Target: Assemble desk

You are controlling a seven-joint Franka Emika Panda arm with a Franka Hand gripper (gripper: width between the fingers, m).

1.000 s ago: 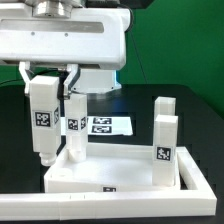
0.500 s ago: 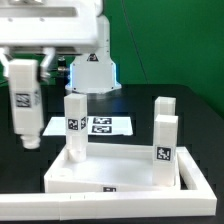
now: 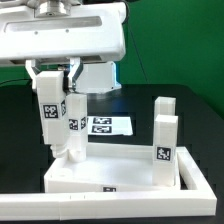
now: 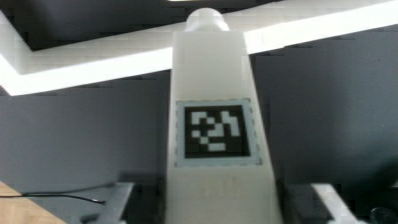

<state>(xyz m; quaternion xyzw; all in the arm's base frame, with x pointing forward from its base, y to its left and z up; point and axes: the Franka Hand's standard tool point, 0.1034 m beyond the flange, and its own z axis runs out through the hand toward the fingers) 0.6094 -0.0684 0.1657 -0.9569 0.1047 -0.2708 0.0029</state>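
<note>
The desk's white panel (image 3: 125,172) lies rim up on the black table. Three white tagged legs stand on it: one at the far corner on the exterior view's left (image 3: 74,128), two on the exterior view's right (image 3: 163,112) (image 3: 165,150). My gripper (image 3: 50,88) is shut on the fourth leg (image 3: 51,118), holding it tilted with its lower end just above the panel's near corner on the exterior view's left, close beside the standing leg. In the wrist view the held leg (image 4: 217,120) fills the middle between my fingers (image 4: 139,203), and the white frame on the table shows beyond it.
The marker board (image 3: 104,125) lies flat on the table behind the panel. The arm's white base (image 3: 95,75) stands behind that. A green wall backs the scene.
The gripper with the held leg swung out to the exterior view's left and up, then came back right and down, ending closer to the standing leg and the panel's corner.
</note>
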